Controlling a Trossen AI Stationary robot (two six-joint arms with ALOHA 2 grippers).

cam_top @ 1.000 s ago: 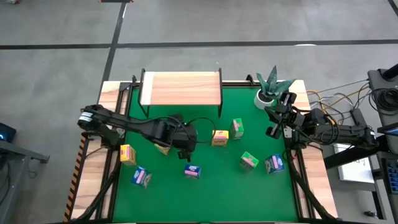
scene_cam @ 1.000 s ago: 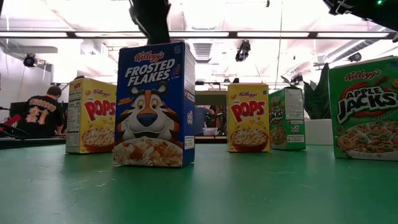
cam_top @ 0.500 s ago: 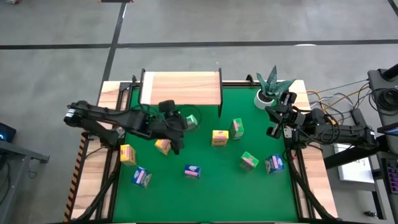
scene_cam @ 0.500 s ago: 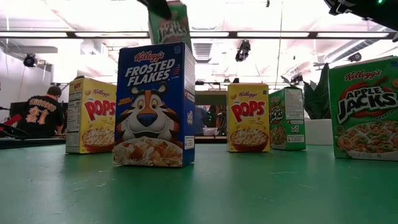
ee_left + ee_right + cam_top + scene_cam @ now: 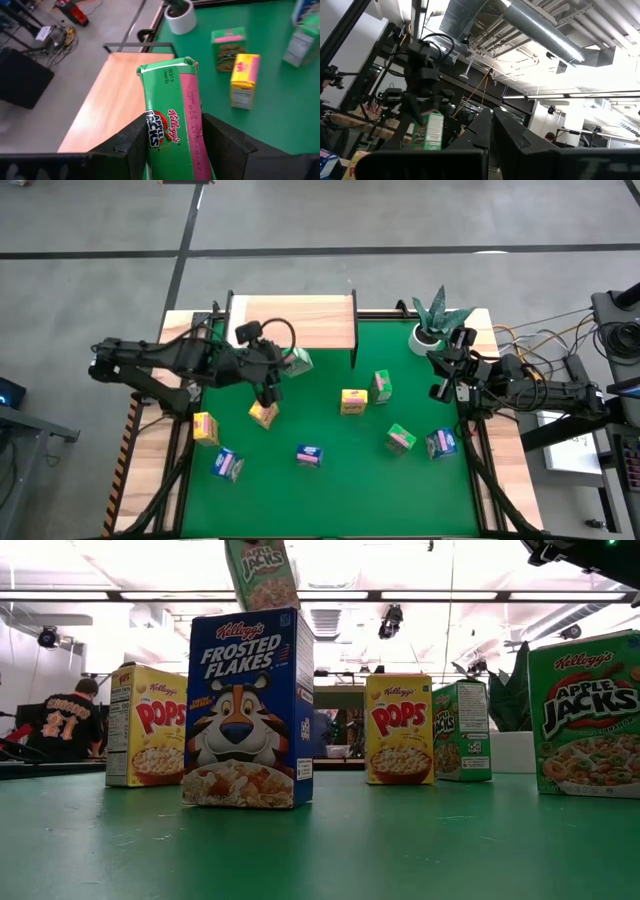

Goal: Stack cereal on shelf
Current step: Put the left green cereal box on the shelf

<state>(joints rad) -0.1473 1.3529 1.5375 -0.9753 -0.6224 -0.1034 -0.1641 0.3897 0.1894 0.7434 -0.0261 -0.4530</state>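
Carry phase now: our left gripper [image 5: 172, 150] has its fingers clamped on a green cereal box [image 5: 297, 361], lifted beside the shelf [image 5: 290, 322], so next we set it down on the plank while the right gripper [image 5: 447, 375] waits, fingers together.

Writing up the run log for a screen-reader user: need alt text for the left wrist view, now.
The left gripper holds a green Apple Jacks box upright between its dark fingers, beside the pale wooden shelf top. Beyond, on the green mat, stand another green box and a yellow box, with a white pot at the mat's edge.
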